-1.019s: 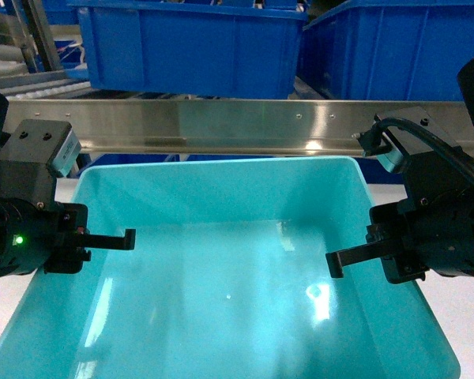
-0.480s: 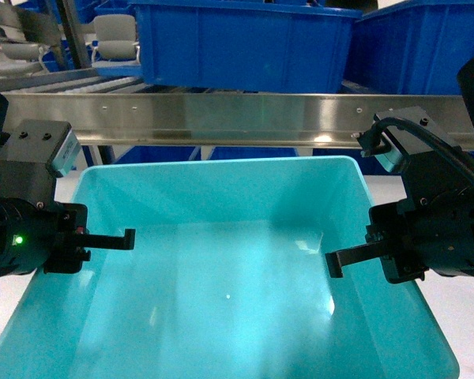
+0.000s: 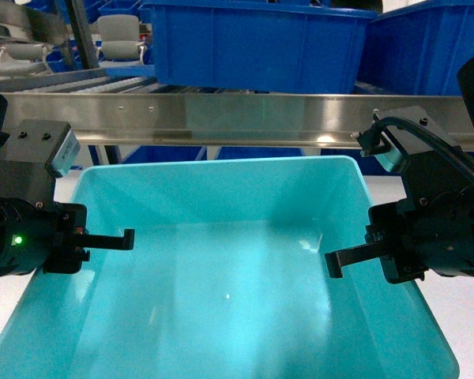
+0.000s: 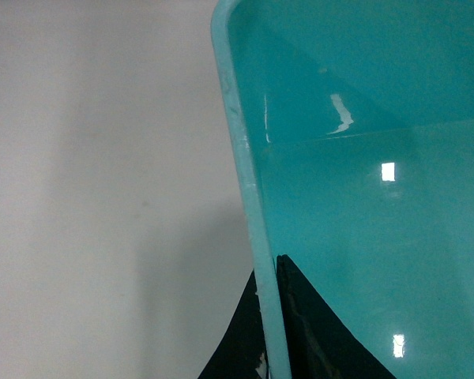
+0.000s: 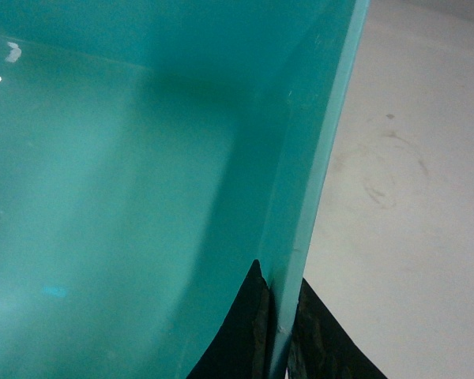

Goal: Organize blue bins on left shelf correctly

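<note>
An empty light turquoise blue bin (image 3: 221, 316) fills the lower head view, held between both arms. My left gripper (image 3: 103, 239) is shut on the bin's left wall (image 4: 253, 197), one black finger (image 4: 316, 332) inside and one outside. On the right wall (image 5: 316, 174) my right gripper (image 3: 355, 257) is shut the same way, with a finger (image 5: 237, 332) inside the bin. Just beyond the bin's far rim runs a steel rail of the far shelf (image 3: 237, 118).
Dark royal-blue crates (image 3: 253, 43) sit on the shelf tier above the rail, and more blue shows below it (image 3: 166, 152). Roller tracks and a steel upright (image 3: 79, 31) stand at the upper left. A pale surface (image 4: 103, 197) lies under the bin on both sides.
The shelf rail and dark blue crates have shifted slightly higher and rightward in the head view. Both grippers and the bin keep the same places in the frame.
</note>
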